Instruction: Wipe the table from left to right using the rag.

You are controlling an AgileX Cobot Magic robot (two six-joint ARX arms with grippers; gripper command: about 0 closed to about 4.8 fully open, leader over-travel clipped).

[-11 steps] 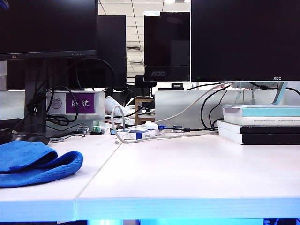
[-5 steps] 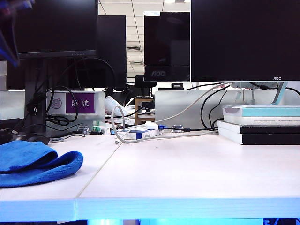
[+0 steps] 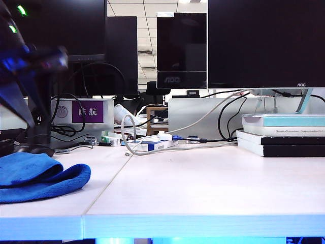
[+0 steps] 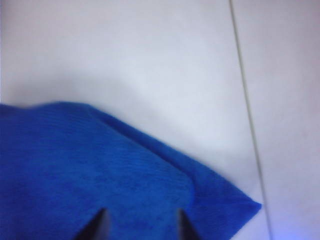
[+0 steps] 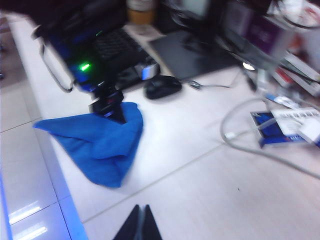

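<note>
1. The rag (image 3: 40, 178) lies folded on the table (image 3: 203, 188), left of the seam (image 4: 247, 115).
2. The left gripper (image 4: 141, 225) hangs just above the rag, its fingers spread apart, holding nothing.
3. The right gripper (image 5: 139, 222) is over the table right of the seam, its fingers pressed together, empty.
4. A black mouse (image 5: 161, 86) sits behind the rag.

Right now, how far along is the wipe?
Barely started. Done: nothing; the bright blue microfibre rag lies bunched at the left of the white desk top. In hand: the left gripper, jaws open, hangs just above the rag, not gripping. The right gripper is shut, off to the side. Left: grasp, then sweep rightward.
</note>
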